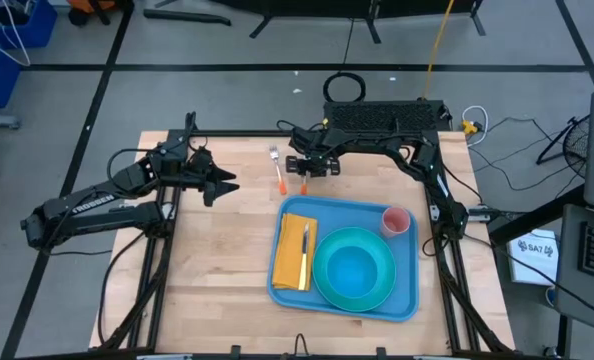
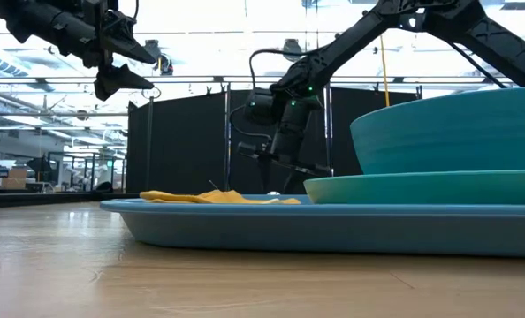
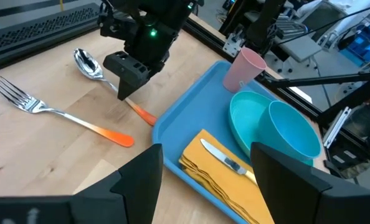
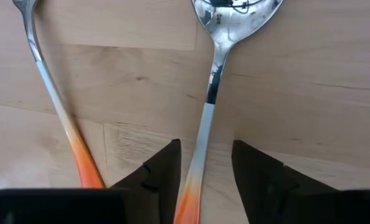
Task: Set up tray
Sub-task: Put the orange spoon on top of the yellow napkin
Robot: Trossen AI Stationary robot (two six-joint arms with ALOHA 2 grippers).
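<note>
The blue tray (image 1: 359, 209) lies on the table's right half. It carries a yellow napkin (image 1: 292, 262) with a knife (image 1: 305, 243) on it, a teal bowl on a teal plate (image 1: 355, 268), and a pink cup (image 1: 395, 220). Beyond the tray's far edge, a fork (image 3: 54, 112) and a spoon (image 4: 213, 81) with orange handle ends lie flat on the wood. My right gripper (image 4: 207, 146) is low over the spoon and open, one finger on each side of the handle; no touch shows. My left gripper (image 1: 227, 185) hangs open, high above the table's left half (image 2: 125, 66).
The fork (image 1: 276, 166) lies close to the left of the spoon, almost parallel to it. A black keyboard-like unit (image 1: 382, 117) sits at the table's far edge. Bare wood (image 1: 207, 270) spreads left of the tray.
</note>
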